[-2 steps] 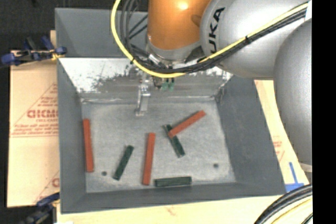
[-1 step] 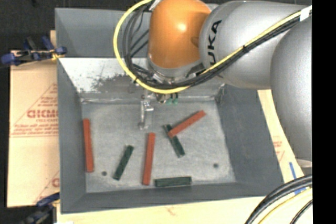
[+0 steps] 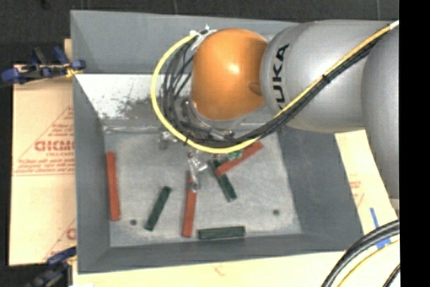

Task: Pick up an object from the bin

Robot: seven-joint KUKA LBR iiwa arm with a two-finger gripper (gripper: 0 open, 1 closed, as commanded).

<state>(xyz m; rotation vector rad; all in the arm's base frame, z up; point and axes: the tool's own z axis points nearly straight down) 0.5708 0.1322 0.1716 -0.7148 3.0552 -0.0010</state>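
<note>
My gripper [image 3: 196,169] hangs below the arm's wrist over the middle of the bin floor. Its tip is right at the upper end of a red stick [image 3: 190,213] that lies almost upright in the view; whether they touch I cannot tell. Just right of the gripper, a short dark green stick [image 3: 226,187] lies at a slant. Another red stick [image 3: 240,156] crosses above it and runs partly under the arm. A dark green stick [image 3: 158,208] lies to the lower left of the gripper.
A long red stick [image 3: 112,186] lies along the bin's left wall. A dark green stick [image 3: 221,232] lies flat against the front wall. The arm and its cables cover the back right of the bin.
</note>
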